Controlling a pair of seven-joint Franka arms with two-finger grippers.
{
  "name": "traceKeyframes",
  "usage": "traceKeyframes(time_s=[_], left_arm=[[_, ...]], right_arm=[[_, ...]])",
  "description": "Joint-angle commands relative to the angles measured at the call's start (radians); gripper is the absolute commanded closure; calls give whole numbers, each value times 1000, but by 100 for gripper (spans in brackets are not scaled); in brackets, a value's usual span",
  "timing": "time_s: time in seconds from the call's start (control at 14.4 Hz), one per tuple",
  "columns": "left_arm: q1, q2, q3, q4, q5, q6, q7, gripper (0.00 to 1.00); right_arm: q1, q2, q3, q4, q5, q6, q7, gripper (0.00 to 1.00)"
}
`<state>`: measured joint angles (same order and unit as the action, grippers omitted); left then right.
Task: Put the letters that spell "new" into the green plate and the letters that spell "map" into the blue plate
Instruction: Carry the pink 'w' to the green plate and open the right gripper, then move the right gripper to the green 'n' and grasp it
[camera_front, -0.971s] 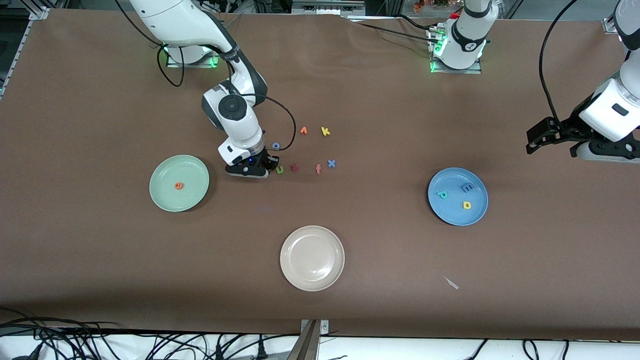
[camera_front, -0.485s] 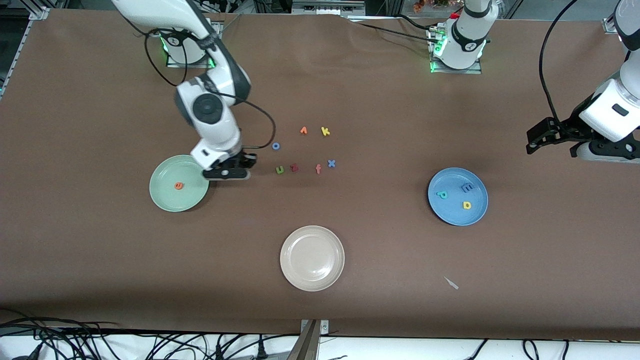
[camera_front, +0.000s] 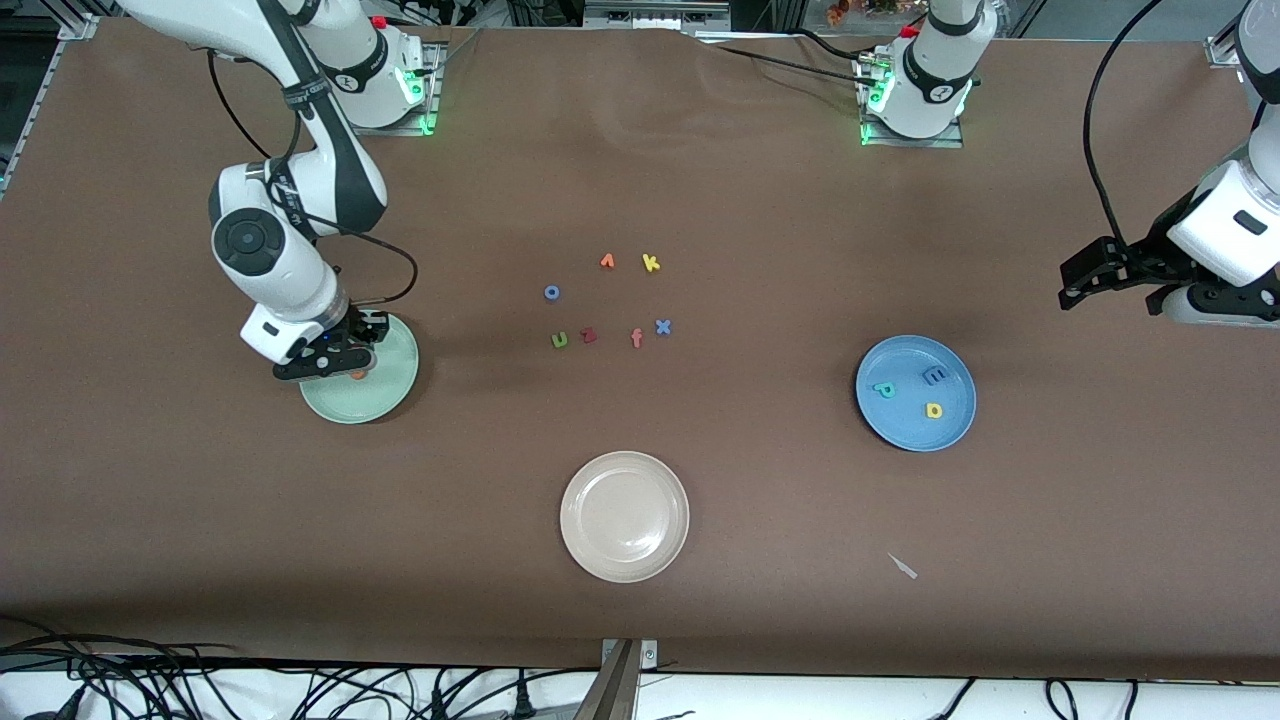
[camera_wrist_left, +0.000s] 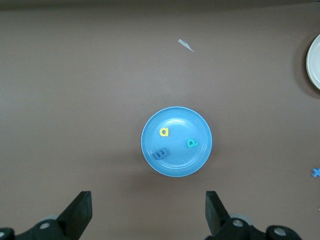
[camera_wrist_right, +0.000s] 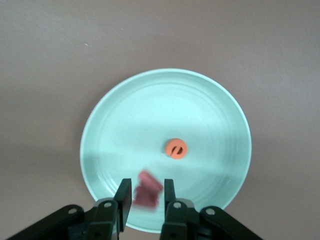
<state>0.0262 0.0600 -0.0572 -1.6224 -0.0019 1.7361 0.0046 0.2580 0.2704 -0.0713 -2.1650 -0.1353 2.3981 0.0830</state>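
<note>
My right gripper (camera_front: 348, 358) hangs over the green plate (camera_front: 388, 395), its jaws a little apart. The pink w (camera_wrist_right: 147, 191) is a blur between the fingers, with a small gap on each side. The orange e (camera_wrist_right: 176, 149) lies near the middle of the green plate (camera_wrist_right: 215, 115). The green n (camera_front: 560, 340) lies on the table in the letter cluster. In the blue plate (camera_front: 905, 428) lie the m (camera_front: 933, 375), the yellow a (camera_front: 933, 410) and the teal p (camera_front: 883, 389). My left gripper (camera_front: 1078, 285) waits open in the air over bare table by the blue plate (camera_wrist_left: 175, 117).
A cream-white plate (camera_front: 624, 516) sits nearer the front camera, mid-table. Around the n lie a dark red z (camera_front: 589, 335), a salmon f (camera_front: 637, 338), a blue x (camera_front: 662, 326), a yellow k (camera_front: 651, 263) and a blue o (camera_front: 551, 292). A white scrap (camera_front: 903, 566) lies near the front edge.
My right arm has swung from the letter cluster to over the green plate, carrying the pink w, and its jaws have begun to part. The left arm has barely moved.
</note>
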Motion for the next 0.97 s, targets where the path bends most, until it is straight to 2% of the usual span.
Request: traceKeyframes(time_s=[0.0, 0.21, 0.28, 0.42, 0.55, 0.9], left_arm=[[3, 1, 0, 9, -23, 10, 8, 0], [3, 12, 0, 19, -23, 10, 9, 0], [4, 12, 0, 19, -23, 10, 11, 0], [4, 12, 0, 19, -23, 10, 11, 0], [4, 12, 0, 19, -23, 10, 11, 0], [0, 14, 0, 21, -21, 10, 9, 0]], right_arm=[[9, -5, 24, -15, 87, 13, 58, 34], [35, 64, 161, 32, 141, 56, 345, 34], [81, 110, 180, 59, 143, 102, 468, 34], [194, 202, 180, 126, 137, 174, 665, 34], [257, 249, 180, 175, 134, 184, 757, 34], [279, 305, 179, 237, 137, 185, 801, 35]])
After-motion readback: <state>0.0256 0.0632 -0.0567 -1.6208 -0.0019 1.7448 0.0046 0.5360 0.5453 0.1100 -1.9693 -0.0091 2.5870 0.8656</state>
